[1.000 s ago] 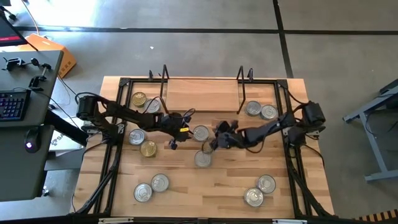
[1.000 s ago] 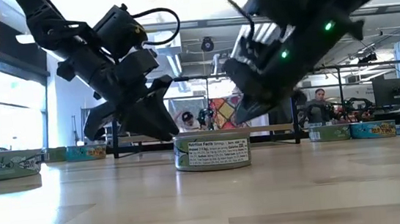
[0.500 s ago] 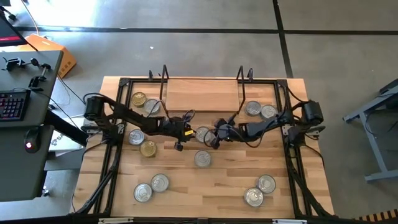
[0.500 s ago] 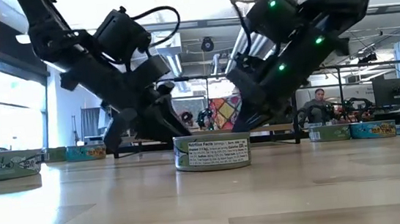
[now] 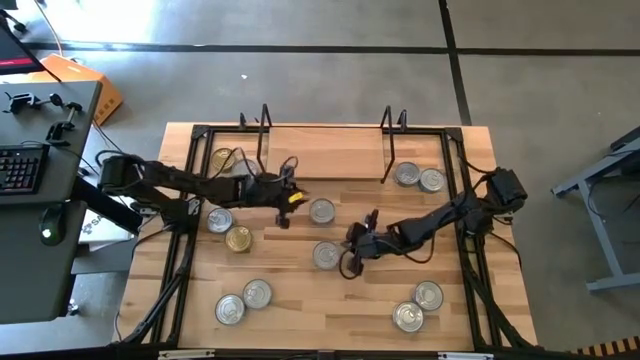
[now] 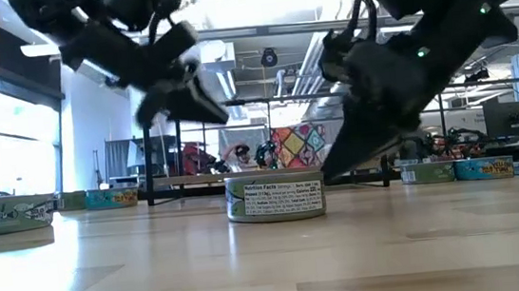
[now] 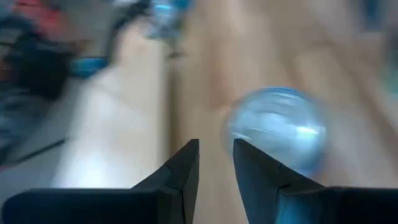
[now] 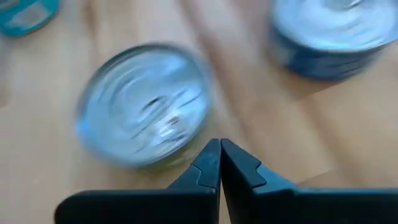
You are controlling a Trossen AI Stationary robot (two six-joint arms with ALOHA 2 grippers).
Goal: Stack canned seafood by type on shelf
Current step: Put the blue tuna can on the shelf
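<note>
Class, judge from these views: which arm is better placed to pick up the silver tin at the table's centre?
Right. The right gripper, fingers shut, sits right beside that tin; the left gripper is farther, near another tin.

Keyboard (image 5: pixel 20 168) — orange box (image 5: pixel 88 84) (floor).

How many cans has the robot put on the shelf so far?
None that I can see: the shelf board looks bare. Neither tool holds a can. The left tool hovers slightly open near one silver tin; the right tool is shut beside another tin. All the tins on the table remain to be sorted and stacked.
</note>
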